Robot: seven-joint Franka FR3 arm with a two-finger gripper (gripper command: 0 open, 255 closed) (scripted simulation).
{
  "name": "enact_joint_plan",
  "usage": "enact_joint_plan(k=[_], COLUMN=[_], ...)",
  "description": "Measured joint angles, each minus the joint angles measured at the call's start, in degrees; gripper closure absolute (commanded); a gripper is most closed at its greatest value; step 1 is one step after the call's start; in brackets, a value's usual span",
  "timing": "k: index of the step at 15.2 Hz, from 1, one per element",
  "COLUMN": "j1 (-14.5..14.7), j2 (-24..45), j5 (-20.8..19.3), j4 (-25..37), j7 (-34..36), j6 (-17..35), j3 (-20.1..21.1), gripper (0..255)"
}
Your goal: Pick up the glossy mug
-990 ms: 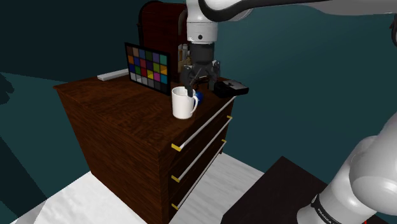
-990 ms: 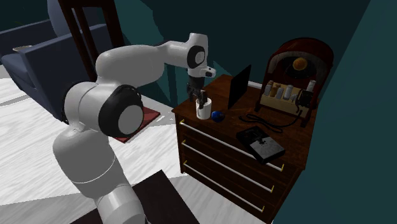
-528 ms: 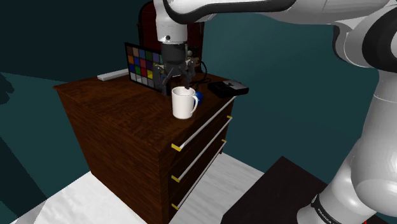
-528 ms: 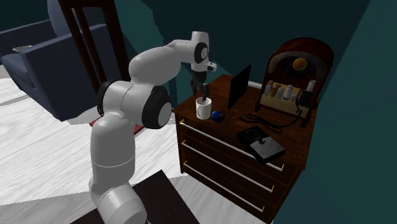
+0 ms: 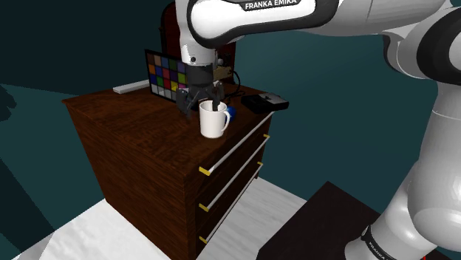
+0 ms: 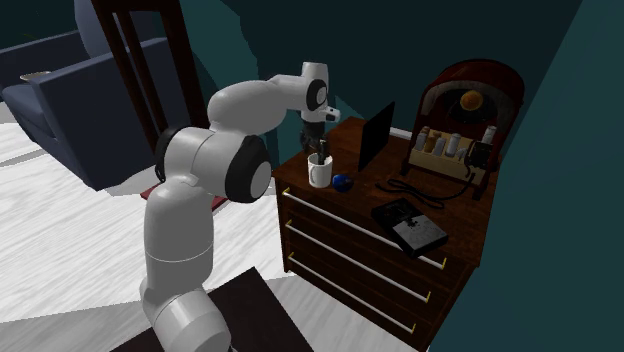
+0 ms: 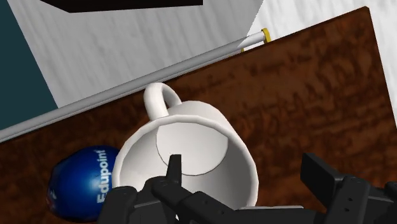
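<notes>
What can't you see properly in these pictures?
- Blue ball: in the shoulder view, mostly hidden behind the mug.
- Part of the mug's rim: in the wrist view, covered by the gripper.
- Little bottles: in the second exterior view, too small to tell what they are.
- Colour chart: in the second exterior view, seen from behind, so its squares are hidden.
</notes>
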Motion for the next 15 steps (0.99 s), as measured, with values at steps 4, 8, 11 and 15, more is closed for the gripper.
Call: enact_joint_plan(k=[4,8,11,15], j1=[-0.01,-0.01,-0.01,0.11], j2=[-0.04,-0.06,0.01,0.13], j5=[0.00,0.01,-0.01,-0.02], j4=[-0.55,-0.61,-0.52,2.08], j7=[0.06,0.06,0.04,-0.09], j6=[0.54,0.60,0.56,-1.92], j3=[0.01,0.01,0.00,0.03], gripper=[255,255,255,255])
